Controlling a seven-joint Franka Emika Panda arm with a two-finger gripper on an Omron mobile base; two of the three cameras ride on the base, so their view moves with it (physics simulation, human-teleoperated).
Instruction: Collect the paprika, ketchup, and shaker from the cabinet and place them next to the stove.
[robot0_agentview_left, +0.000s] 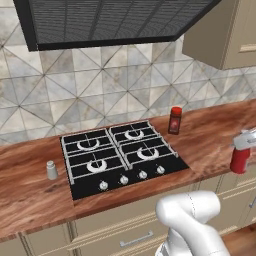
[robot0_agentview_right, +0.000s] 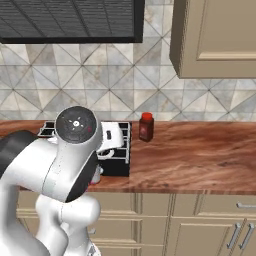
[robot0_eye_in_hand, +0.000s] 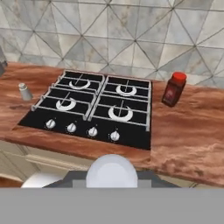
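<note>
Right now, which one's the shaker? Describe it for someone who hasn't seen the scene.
Find the black four-burner stove set in the wooden counter. The shaker stands on the counter just off the stove's left edge: a tiny pale grey cylinder, unlike the red-capped dark paprika on the stove's other side.

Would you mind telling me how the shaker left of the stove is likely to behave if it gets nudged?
The shaker looks small and upright, so it is probably light and would slide on the smooth wooden counter. Its narrow cylindrical body and rounded top suggest it could tip, then roll. It stands apart from the stove, so nothing would stop it.
</note>
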